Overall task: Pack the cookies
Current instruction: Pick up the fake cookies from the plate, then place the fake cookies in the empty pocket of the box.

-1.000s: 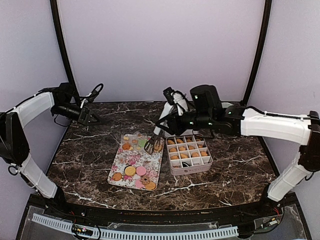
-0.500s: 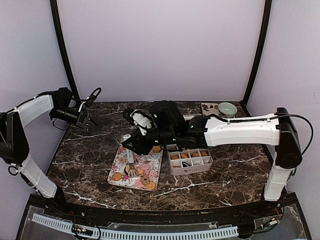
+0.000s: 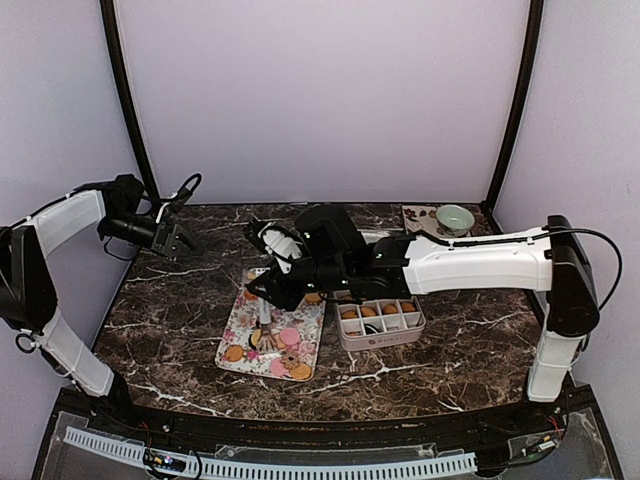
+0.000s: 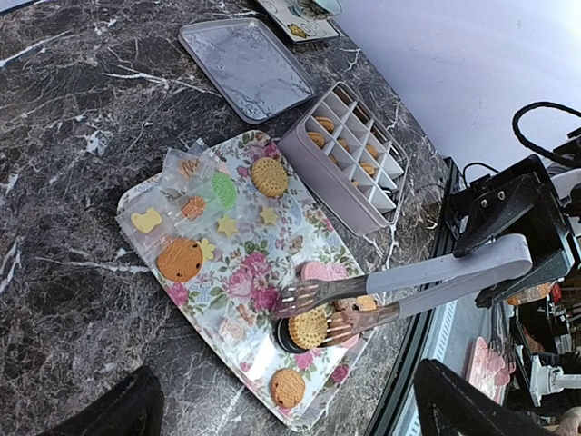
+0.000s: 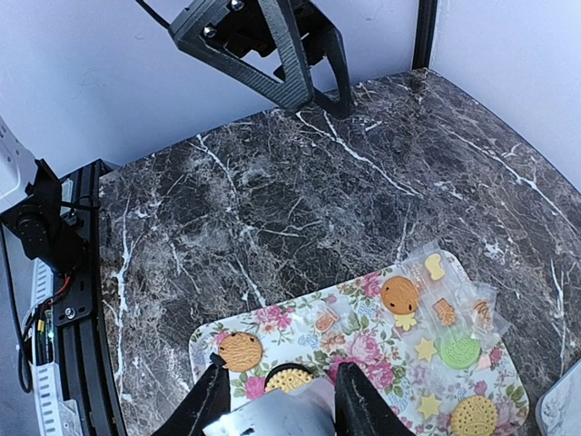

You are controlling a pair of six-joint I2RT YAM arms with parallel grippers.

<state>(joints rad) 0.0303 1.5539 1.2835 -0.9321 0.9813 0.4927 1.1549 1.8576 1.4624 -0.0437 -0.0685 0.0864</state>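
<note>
**A:** right gripper (image 5: 280, 407) state?

**B:** Clamped on the handle end of the tongs (image 4: 445, 271). The tips are down over the near end of the tray (image 4: 238, 272), on either side of one of the cookies (image 4: 309, 327), a tan one with a dark rim. I can't tell if it's pinched or just bracketed.

**A:** left gripper?

**B:** left gripper (image 3: 178, 236) has its jaws wide apart and holds nothing. It hangs over the far left of the table (image 3: 170, 300), well apart from the tray.

**A:** where's the rest of the cookies?

**B:** Two lots. Some are loose on the tray: tan and orange rounds, one green, one pink just beside the tong tips, and small yellow shapes. A few of those sit in clear wrappers (image 4: 182, 195). The others are in the box (image 3: 381, 335), just right of the tray. Several cells hold tan ones, and the right arm covers its far part from above.

**A:** anything else on the table?

**B:** A lid (image 4: 245, 65) lies flat on the far side of the box. A bowl (image 3: 455, 217) sits on a plate (image 3: 420, 214) in the far right corner.
</note>
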